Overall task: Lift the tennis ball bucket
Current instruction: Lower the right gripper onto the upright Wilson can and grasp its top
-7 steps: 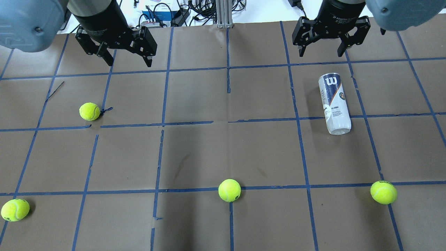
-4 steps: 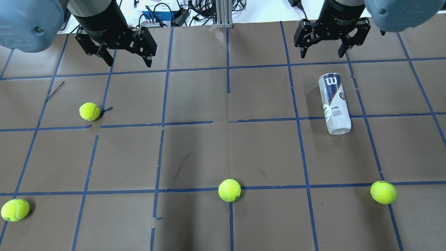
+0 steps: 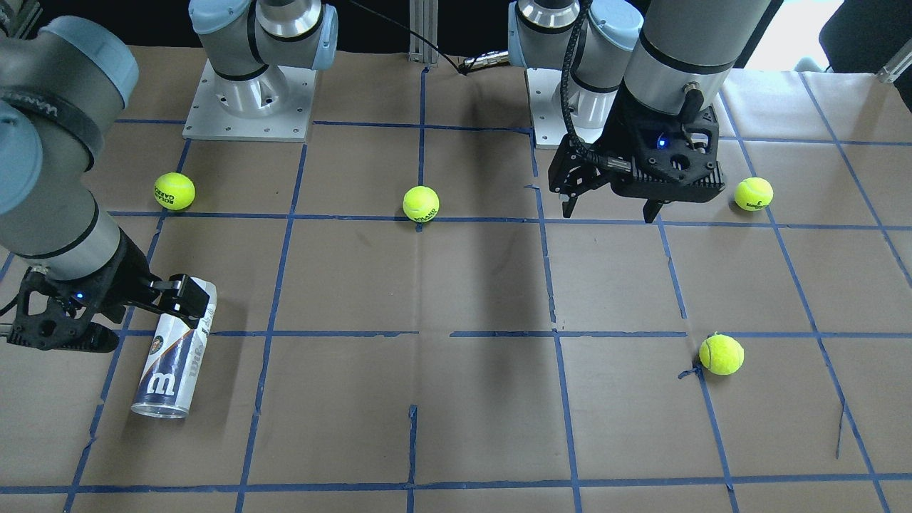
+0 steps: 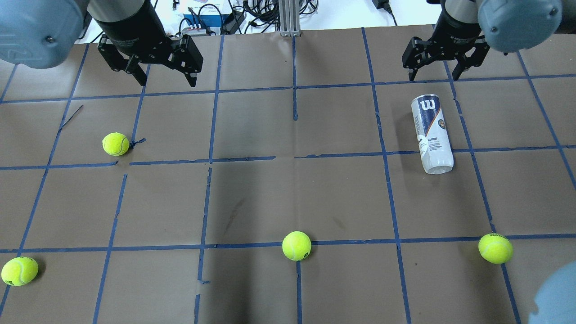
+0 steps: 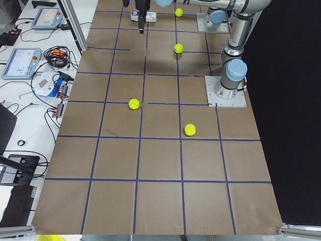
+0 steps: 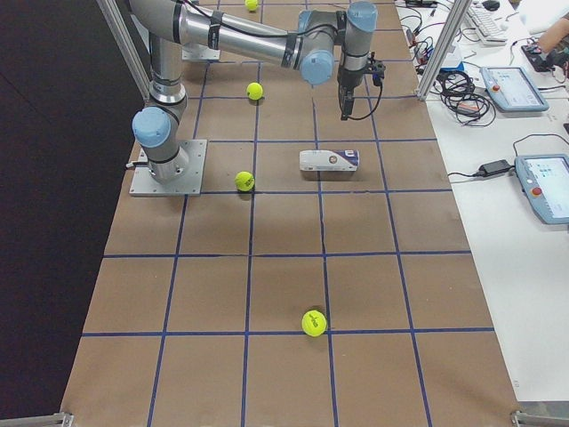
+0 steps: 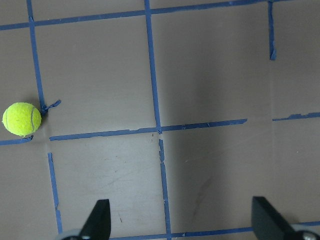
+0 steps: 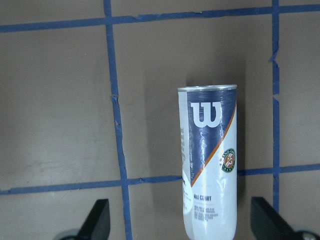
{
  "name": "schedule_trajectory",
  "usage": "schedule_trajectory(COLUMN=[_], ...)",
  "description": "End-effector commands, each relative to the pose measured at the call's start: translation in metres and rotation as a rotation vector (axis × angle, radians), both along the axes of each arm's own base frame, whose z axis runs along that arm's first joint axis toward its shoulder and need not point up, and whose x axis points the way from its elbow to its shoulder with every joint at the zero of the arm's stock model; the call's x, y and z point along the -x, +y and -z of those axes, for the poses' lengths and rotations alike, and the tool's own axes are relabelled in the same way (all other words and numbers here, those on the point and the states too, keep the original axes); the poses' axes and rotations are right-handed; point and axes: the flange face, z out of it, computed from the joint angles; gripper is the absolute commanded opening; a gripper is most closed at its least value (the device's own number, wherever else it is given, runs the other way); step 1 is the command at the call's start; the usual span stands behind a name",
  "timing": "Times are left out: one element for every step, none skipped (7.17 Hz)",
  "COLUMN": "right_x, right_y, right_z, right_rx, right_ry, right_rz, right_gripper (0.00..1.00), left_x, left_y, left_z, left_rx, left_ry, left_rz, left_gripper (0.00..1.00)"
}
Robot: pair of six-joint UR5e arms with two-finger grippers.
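Note:
The tennis ball bucket (image 4: 431, 132) lies on its side on the right half of the table. It is a clear can with a white and navy label and a big white "W". Its silver rim points away from the robot. It also shows in the front view (image 3: 174, 349), the right side view (image 6: 329, 160) and the right wrist view (image 8: 209, 165). My right gripper (image 4: 433, 77) hovers open and empty above it, not touching; in the wrist view (image 8: 182, 225) the can lies ahead of the fingers (image 8: 97, 222). My left gripper (image 4: 168, 84) hangs open and empty over the far left.
Several yellow-green tennis balls lie loose on the brown, blue-taped table: one at left (image 4: 115, 144), one near left (image 4: 20, 271), one near middle (image 4: 296, 245), one near right (image 4: 495, 248). Cables and boxes lie past the far edge. My right arm's elbow (image 4: 555, 292) shows at the near right corner.
My right gripper has shifted to the right and looks smaller, lower over the table near the bucket. The bucket, the balls and my left gripper have not moved.

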Motion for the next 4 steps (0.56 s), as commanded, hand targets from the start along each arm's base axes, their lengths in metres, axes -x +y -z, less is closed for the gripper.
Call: schedule_trajectory(right_x=[0.008,0.032,0.040,0.043], right_y=[-0.004,-0.009,-0.010,-0.007], right_z=[0.061,0.087,0.100,0.115], right_rx=[-0.003,-0.049,-0.072,-0.106], right_ry=[0.012,0.038,0.039,0.070], right_rz=[0.013,0.038,0.048,0.044], right_gripper=[1.00,1.00,1.00,1.00], left_x=[0.000,0.001,0.000,0.000], left_y=[0.000,0.001,0.000,0.000], left_z=[0.000,-0.001,0.000,0.000], left_rx=[-0.001,0.000,-0.001,-0.001], left_ry=[-0.001,-0.001,-0.001,-0.002], left_rz=[-0.001,0.000,-0.001,-0.001], left_gripper=[1.00,1.00,1.00,1.00])
